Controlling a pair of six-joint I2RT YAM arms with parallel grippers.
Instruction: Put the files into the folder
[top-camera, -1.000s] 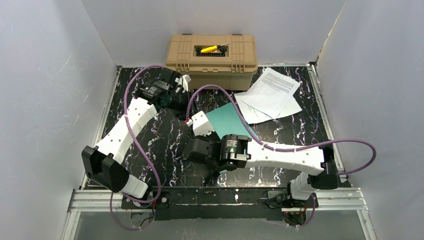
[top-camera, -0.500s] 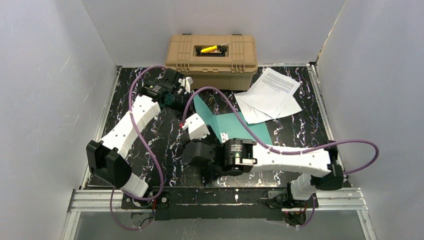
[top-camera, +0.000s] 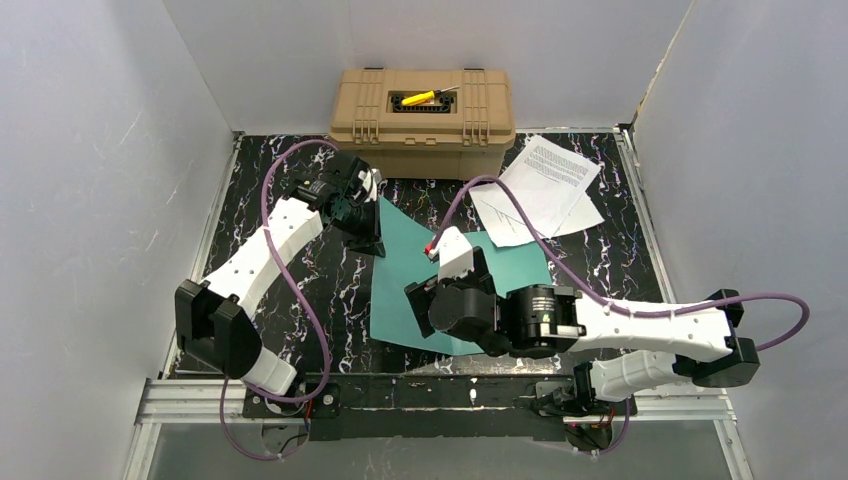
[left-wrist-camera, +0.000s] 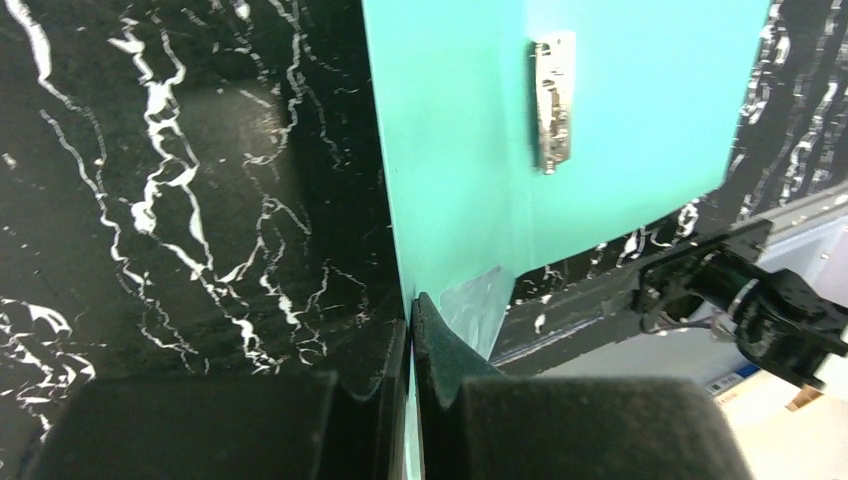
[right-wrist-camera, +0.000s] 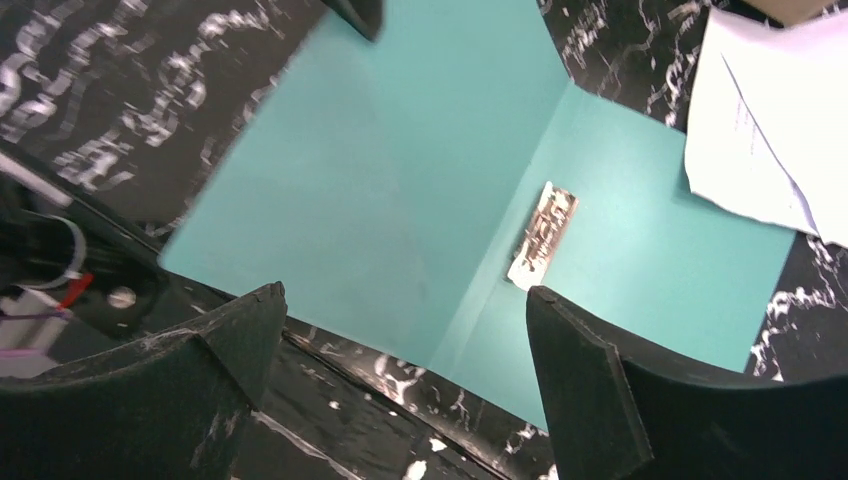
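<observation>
**Teal folder lying open, sheets outside it**

Top view: the open teal card folder (top-camera: 395, 290) is lying mid-frame, and the two white printed paper sheets (top-camera: 545, 185) are resting upper right, just beside it.

Left wrist view: the left gripper (left-wrist-camera: 410, 335) is pinching the folder's edge, bottom centre.

Right wrist view: the right gripper (right-wrist-camera: 400, 350) is hovering over the folder, spread wide and grasping nothing.

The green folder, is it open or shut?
Open. The folder has its two leaves spread apart, the metal clip inside shows, and the left arm's fingers pinch one leaf's edge.
</observation>
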